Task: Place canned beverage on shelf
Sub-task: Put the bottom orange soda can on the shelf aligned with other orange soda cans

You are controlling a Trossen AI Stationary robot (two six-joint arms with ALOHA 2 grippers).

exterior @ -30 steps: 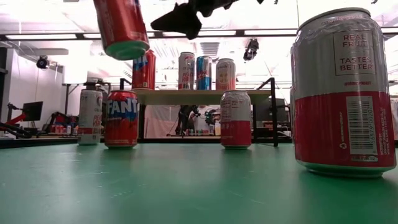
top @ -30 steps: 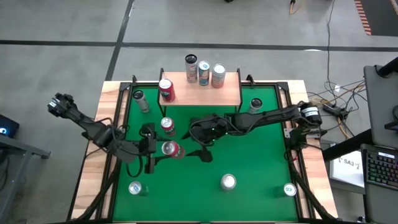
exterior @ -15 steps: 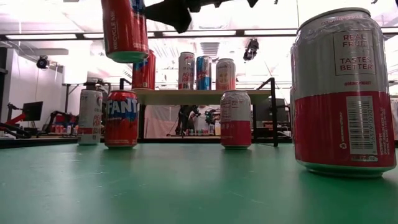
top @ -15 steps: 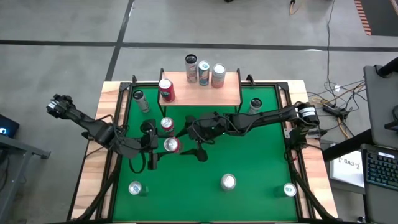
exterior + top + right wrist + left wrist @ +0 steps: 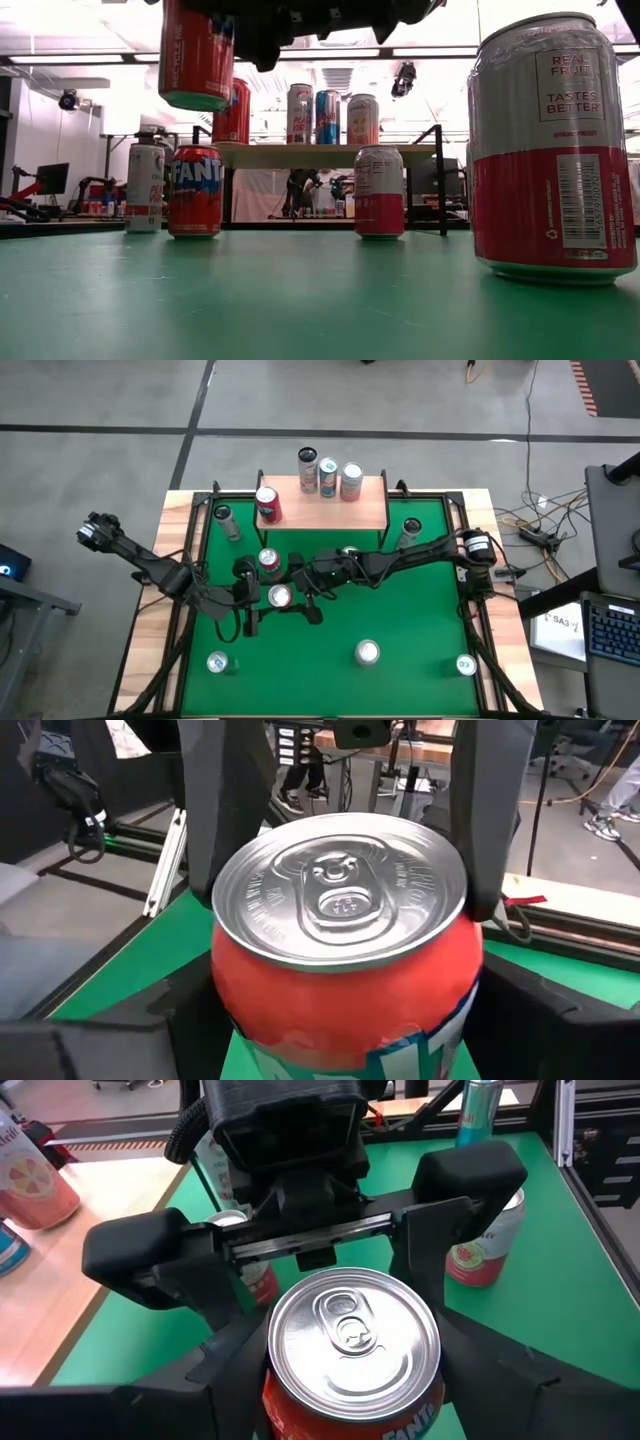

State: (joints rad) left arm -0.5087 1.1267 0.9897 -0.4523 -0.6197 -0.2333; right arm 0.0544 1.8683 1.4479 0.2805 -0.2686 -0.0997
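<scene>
Red Fanta can (image 5: 352, 1342): glossy printed wall, brushed bare-metal lid. Bench (image 5: 400, 620): matt green top, pale bare-wood border. Shelf (image 5: 330, 508): light unfinished wood top on thin black metal legs. Left gripper (image 5: 262, 600) and right gripper (image 5: 297, 592): matt black plastic.

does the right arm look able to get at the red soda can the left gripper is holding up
Yes: the red soda can hangs above the green table in the left gripper, and the right gripper has just closed its fingers on it too.
</scene>
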